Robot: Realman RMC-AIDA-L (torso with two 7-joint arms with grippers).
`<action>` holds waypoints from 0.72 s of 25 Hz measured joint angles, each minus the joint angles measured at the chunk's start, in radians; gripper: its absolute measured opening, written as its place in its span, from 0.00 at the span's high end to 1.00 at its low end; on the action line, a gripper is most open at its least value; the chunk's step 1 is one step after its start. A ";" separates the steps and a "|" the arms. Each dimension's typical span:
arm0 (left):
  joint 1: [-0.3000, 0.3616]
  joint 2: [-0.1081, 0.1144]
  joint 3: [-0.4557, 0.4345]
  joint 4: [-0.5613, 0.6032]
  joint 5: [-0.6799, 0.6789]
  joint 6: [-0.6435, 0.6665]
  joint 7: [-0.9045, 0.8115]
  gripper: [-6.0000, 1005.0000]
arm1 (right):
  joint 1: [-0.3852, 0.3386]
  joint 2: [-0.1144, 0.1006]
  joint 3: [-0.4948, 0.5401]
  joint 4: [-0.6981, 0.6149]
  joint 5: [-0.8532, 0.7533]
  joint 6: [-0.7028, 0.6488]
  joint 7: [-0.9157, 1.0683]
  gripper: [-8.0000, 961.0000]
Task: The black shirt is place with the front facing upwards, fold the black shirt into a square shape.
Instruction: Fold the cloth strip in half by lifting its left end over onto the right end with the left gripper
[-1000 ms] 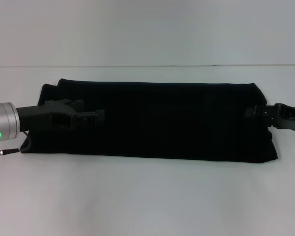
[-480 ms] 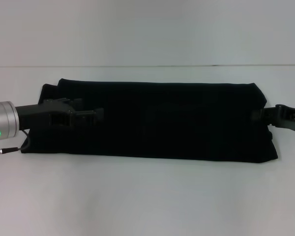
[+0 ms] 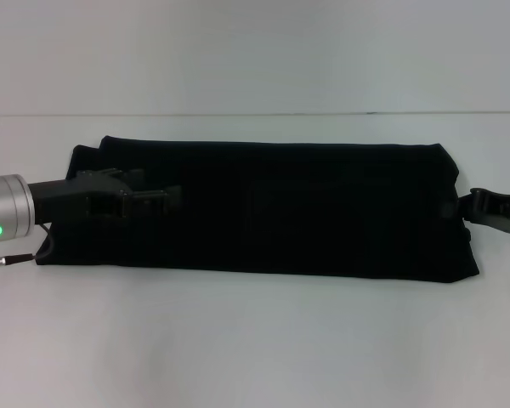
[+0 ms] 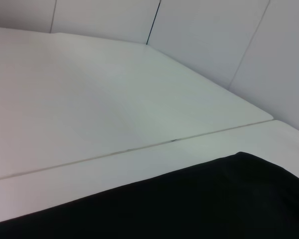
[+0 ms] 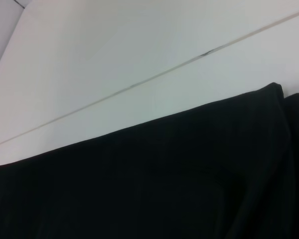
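1. White desk (image 3: pixel 255 340) takes up most of what I can see, with a pale wall behind it and a thin seam running across the far side.
2. Black shirt (image 3: pixel 263 208) lies across the middle of the desk as a long, low band running side to side, already folded lengthwise. No lettering or label shows, so the printed side seems to be tucked inside or facing down.
3. Left pincer (image 3: pixel 157 201) reaches in over the shirt's left end, low above the cloth. Black on black, but its fingers are spread, not pinching fabric.
4. Right pincer (image 3: pixel 484 208) sits at the shirt's right edge, mostly off the cloth. I cannot tell its finger state.
5. Risk, as I judge it: the band must be folded end over end to make a square. If either pincer catches only the top layer, the layers could slide apart and the edges go crooked. A drag across the desk could also bunch the cloth.
6. Only the head view shows both arms and the whole band. The right wrist view shows two stacked layers at a far corner, stepped slightly apart. The left wrist view gives only a far hem and the desk seam.
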 joint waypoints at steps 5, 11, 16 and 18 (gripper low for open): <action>0.000 0.000 0.000 0.000 -0.001 0.002 0.000 0.12 | -0.008 0.000 0.000 -0.005 0.000 -0.001 -0.001 0.99; 0.000 -0.001 -0.001 0.000 -0.001 0.005 -0.001 0.12 | -0.029 -0.012 0.029 -0.014 0.019 -0.029 -0.032 0.99; -0.001 -0.004 0.000 0.000 -0.001 0.001 -0.001 0.12 | -0.032 -0.020 0.039 -0.011 0.024 -0.035 -0.042 0.99; -0.001 -0.005 0.000 0.000 -0.001 0.001 -0.001 0.12 | -0.034 -0.020 0.039 -0.011 0.024 -0.032 -0.042 0.99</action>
